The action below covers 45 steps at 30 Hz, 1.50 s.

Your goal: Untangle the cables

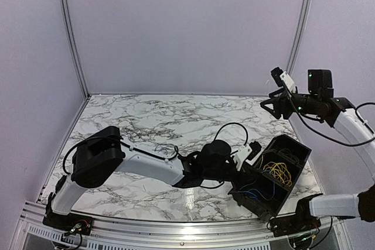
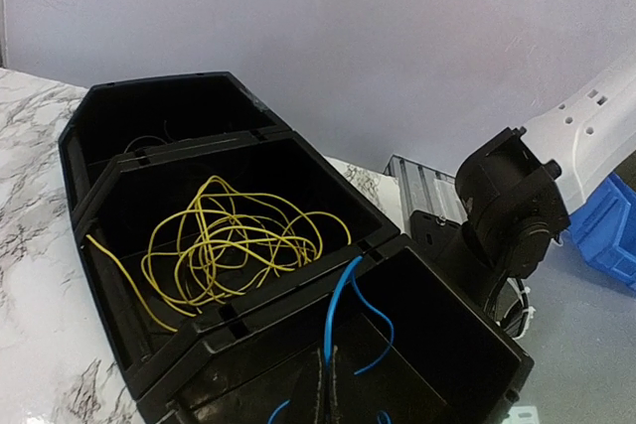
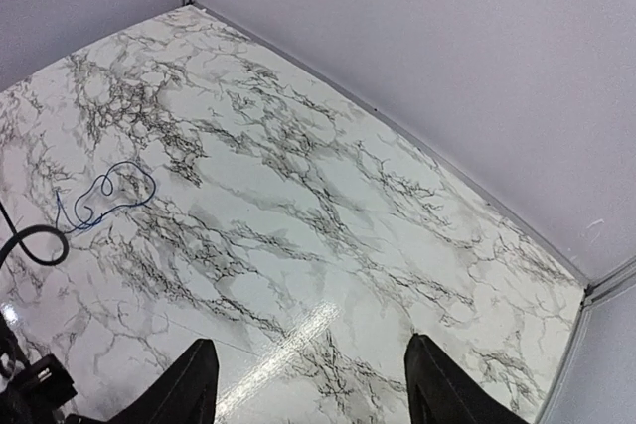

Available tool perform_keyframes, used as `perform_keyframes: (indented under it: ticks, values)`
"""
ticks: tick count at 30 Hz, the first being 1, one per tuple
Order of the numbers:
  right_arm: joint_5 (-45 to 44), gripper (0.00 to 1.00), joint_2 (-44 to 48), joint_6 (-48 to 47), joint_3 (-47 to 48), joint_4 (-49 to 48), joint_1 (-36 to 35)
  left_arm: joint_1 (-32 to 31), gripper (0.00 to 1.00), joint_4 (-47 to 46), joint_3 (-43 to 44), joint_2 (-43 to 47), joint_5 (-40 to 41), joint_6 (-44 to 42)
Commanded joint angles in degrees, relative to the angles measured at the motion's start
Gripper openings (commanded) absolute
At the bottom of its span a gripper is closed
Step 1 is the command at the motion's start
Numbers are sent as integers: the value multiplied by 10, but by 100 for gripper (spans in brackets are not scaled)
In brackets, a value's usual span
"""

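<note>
- Pale lilac walls close in a white marble table (image 1: 176, 115) with grey veins.
- The left arm (image 1: 140, 165) lies low across the table, reaching right to a black box (image 1: 296, 144).
- The right arm (image 1: 351, 124) is raised high at the right edge, well above the table and apart from the box.
- The box sits at the near right of the table. It is split into three compartments in a row.
- A blue bin (image 2: 606, 225) shows off the table, beyond the box in the left wrist view.
- Yellow cables (image 2: 229, 245) lie in a loose tangle in the middle compartment, one end trailing up over its wall.
- Blue cables (image 2: 358, 315) arc up out of the end compartment nearest the left wrist.
- The far compartment holds something thin and dark, too dim to name.
- One more blue cable (image 3: 104, 196) lies looped on the bare marble, well apart from the box.
- The left gripper (image 2: 327, 369) is above the near compartment, over the blue cables, with its jaws closed. Whether it pinches a cable cannot be told.
- The right gripper (image 3: 308, 389) has its jaws wide apart, with only marble between them.
</note>
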State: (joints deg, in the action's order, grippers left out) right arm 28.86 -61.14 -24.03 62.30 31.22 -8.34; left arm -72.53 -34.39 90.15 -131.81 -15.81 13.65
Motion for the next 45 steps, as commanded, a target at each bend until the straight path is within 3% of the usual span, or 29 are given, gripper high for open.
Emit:
perform_keyframes:
  ticks: [1, 8, 14, 19, 21, 26, 33, 45]
  values:
    - [33, 65, -25, 90, -25, -143, 29, -19, 0, 29, 65, -45, -6, -28]
    - [79, 65, -3, 66, -72, -153, 37, -36, 0, 84, 136, -87, -30, -55]
    - [107, 65, -5, 54, -84, -155, 38, -35, 26, 99, 73, -21, 12, -85]
    - [130, 65, -4, 43, -84, -146, 37, -27, 46, 102, -59, 90, 100, -120]
    - [138, 65, -4, 39, -90, -147, 38, -20, 49, 103, -116, 140, 133, -124]
    - [148, 65, -8, 30, -101, -147, 38, 13, 54, 115, -239, 260, 223, -92]
    - [157, 64, -14, 12, -105, -140, 38, 87, 50, 269, -312, 335, 386, 49]
    - [186, 65, -29, 2, -110, -136, 38, 100, 59, 423, -439, 442, 417, 68]
